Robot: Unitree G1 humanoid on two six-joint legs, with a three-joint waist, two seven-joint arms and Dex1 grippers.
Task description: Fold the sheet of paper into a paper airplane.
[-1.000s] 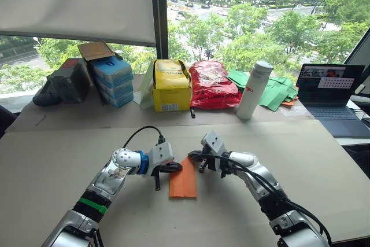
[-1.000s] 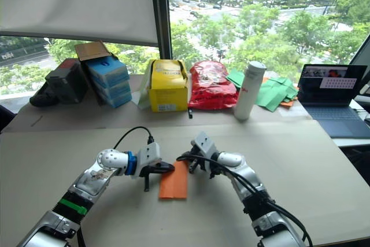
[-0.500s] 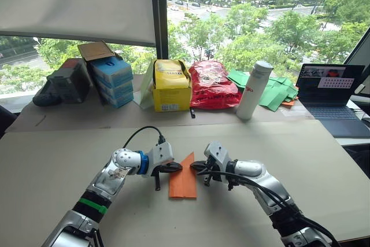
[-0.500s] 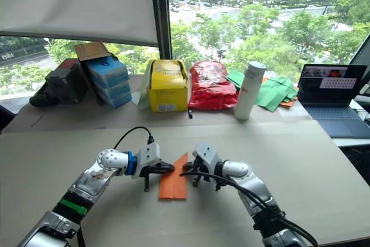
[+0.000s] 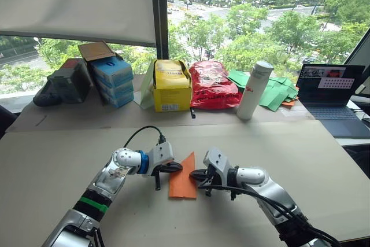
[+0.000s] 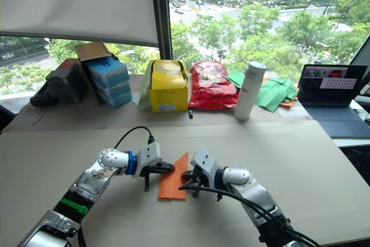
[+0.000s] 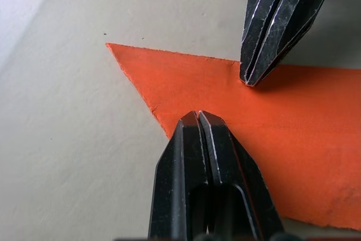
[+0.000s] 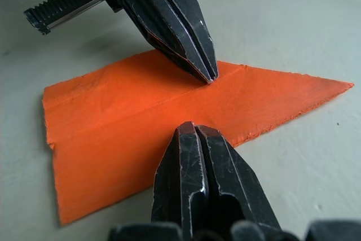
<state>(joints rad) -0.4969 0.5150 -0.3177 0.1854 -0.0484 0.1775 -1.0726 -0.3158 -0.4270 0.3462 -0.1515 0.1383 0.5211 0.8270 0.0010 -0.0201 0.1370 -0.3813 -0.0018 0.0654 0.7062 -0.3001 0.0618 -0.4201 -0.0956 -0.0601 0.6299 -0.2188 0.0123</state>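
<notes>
Beige table and the items resting on it

The folded orange paper airplane lies flat at lower centre. Along the far edge, across the upper part of the frame from left to right: a dark bag, stacked blue boxes, a yellow box, a red crinkly bag, a white bottle, green papers and an open laptop.
</notes>
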